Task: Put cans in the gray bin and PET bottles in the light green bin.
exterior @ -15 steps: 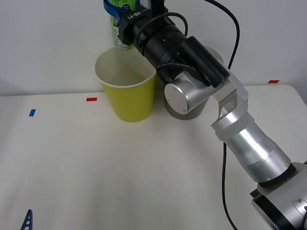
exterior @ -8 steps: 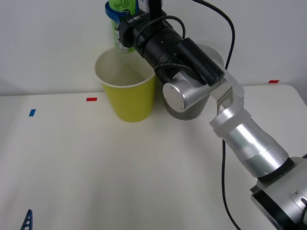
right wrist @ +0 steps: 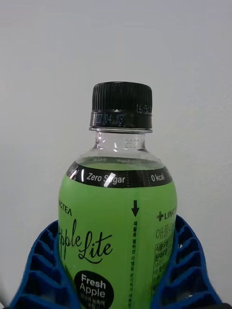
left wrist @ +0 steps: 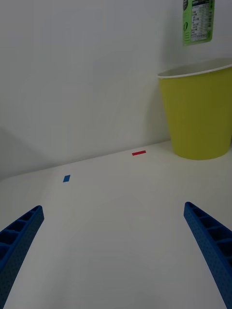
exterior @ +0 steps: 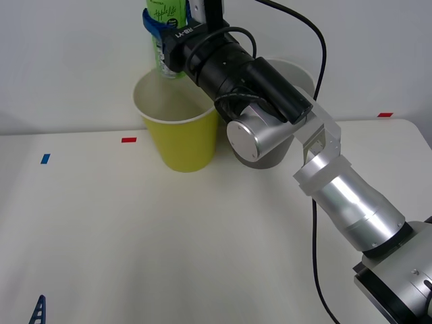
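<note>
White surface [exterior: 169, 250], plain wall behind: right claw [exterior: 164, 30] clenched on the PET bottle [exterior: 166, 20], upright over the light green bin [exterior: 179, 128] for dropping; left claw [left wrist: 116, 251] open, idle.

- The PET bottle [exterior: 166, 27] runs off the top edge in the front view, so its cap is out of sight there
- The gray bin [exterior: 287, 71] sits mostly behind the right arm; just its far rim and a bit of wall show
- The bottle's base is cut off in the right wrist view
- The left claw [left wrist: 116, 251] fingers run off the lower corners
</note>
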Robot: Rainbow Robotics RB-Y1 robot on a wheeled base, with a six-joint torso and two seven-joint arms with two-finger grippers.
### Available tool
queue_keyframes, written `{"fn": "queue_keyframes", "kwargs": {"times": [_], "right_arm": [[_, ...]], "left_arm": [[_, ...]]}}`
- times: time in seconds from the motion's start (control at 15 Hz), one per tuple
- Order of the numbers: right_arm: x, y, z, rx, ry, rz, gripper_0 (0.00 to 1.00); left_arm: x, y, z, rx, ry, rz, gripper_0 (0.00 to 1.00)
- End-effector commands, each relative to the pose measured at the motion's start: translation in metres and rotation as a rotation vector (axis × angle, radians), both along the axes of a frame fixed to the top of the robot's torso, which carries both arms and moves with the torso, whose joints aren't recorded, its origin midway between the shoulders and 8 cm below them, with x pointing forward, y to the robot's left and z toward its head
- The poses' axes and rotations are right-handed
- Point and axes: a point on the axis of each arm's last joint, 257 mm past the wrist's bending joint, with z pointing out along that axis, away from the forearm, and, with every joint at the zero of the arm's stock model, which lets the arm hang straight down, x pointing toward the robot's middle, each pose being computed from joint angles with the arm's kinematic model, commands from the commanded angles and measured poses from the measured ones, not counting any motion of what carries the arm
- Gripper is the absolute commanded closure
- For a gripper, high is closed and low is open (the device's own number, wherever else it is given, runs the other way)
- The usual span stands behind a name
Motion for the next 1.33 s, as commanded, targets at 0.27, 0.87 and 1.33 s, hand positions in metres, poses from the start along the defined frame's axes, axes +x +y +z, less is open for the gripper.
{"fn": "queue_keyframes", "kwargs": {"times": [0.27, 0.87, 1.33], "right_arm": [[0.004, -0.004, -0.004, -0.046, -0.018, -0.026, 0.11], [-0.001, -0.011, -0.012, -0.094, 0.005, -0.030, 0.10], [-0.069, -0.054, 0.009, -0.234, 0.131, -0.054, 0.10]], "left_arm": [[0.000, 0.000, 0.000, 0.000, 0.000, 0.000, 0.00], [0.000, 0.000, 0.000, 0.000, 0.000, 0.000, 0.00], [0.000, 0.000, 0.000, 0.000, 0.000, 0.000, 0.00]]}}
